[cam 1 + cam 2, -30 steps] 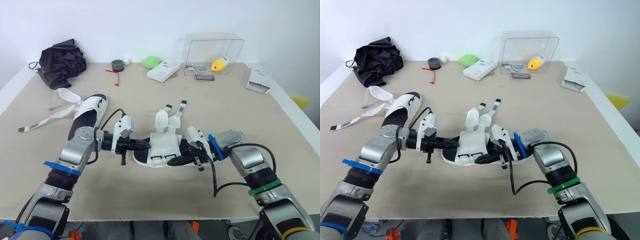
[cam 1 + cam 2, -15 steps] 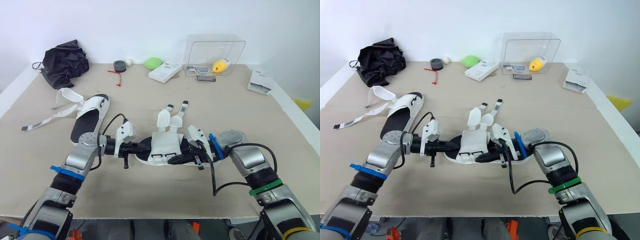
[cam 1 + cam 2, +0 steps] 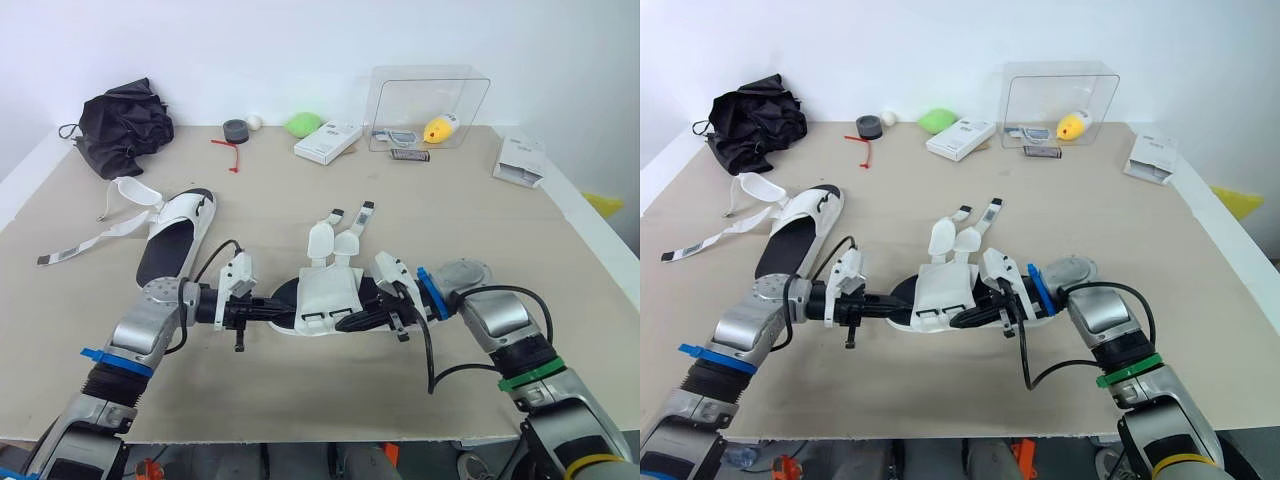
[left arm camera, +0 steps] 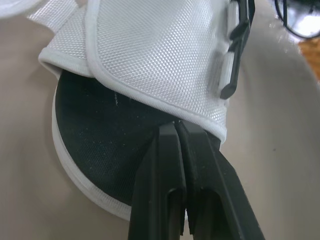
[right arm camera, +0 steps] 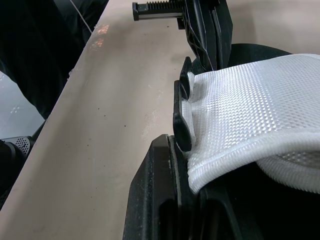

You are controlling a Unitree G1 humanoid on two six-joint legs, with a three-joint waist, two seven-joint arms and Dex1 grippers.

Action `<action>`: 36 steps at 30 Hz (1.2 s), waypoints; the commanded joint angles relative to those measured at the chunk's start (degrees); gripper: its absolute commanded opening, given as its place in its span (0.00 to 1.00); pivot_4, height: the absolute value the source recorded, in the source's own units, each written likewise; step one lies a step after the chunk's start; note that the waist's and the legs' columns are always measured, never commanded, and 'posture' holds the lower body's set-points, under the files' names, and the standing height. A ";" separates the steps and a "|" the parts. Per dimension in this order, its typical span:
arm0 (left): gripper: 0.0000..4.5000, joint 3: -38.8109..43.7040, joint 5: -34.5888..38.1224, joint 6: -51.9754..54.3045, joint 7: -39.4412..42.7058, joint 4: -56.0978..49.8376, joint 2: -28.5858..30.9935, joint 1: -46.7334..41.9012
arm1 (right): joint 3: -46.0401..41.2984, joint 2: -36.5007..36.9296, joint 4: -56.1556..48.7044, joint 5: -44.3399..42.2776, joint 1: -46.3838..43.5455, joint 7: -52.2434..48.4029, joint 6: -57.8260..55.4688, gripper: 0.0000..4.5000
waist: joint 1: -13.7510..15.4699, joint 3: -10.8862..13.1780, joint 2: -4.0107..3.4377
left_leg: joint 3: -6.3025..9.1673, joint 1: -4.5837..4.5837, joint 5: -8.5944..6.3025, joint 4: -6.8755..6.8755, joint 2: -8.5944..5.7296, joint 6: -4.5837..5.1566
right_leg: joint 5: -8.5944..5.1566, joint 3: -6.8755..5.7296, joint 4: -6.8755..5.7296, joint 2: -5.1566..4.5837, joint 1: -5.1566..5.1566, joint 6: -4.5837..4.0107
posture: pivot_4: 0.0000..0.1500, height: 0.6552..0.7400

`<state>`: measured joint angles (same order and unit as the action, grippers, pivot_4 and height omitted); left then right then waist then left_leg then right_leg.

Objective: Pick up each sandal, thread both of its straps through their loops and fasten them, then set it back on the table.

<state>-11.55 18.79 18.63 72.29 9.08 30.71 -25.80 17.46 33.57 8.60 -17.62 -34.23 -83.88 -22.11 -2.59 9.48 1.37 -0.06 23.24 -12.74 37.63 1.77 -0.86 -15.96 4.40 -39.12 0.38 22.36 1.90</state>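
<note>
White wall backs a wide beige bench, which we look down on from the head. Near the bench's centre lies the middle sandal, white with a black footbed, flat on the surface. Its two strap tabs are undone and fan out toward 12 o'clock.

From 9 o'clock the left hand reaches in low. At the wrist we see its fingers pressed tight together, their tips touching the bound edge of the sandal's white upper over the footbed.

From 3 o'clock the right hand meets the same sandal. Its fingers are closed narrow, with the near edge of the white upper pinched between them beside a black buckle loop.

Toward 10 o'clock rests the second sandal, its long straps loose across the bench.

Along the far edge, from 11 to 1 o'clock, sit a black cloth bundle, a grey tape roll, a green lump, a white carton and a clear box with a yellow toy in it.
</note>
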 commanded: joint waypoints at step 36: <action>0.03 -3.22 -5.61 -12.26 3.82 14.81 -4.00 -3.21 | -2.31 1.53 -3.15 -1.93 0.17 -0.04 -1.37 0.00 | 0.03 0.03 0.05 | 0.03 0.11 0.49 -0.22 -0.21 0.09 | 0.16 -0.10 0.06 -0.35 0.08 0.25 | 1.00 1.00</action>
<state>-12.19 14.86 3.95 74.60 22.36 26.13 -31.85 17.10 34.62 7.37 -17.78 -34.01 -83.44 -23.42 -2.56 9.51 1.43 -0.03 23.34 -12.26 37.40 1.56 -0.78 -15.81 4.30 -39.05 0.02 22.44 2.15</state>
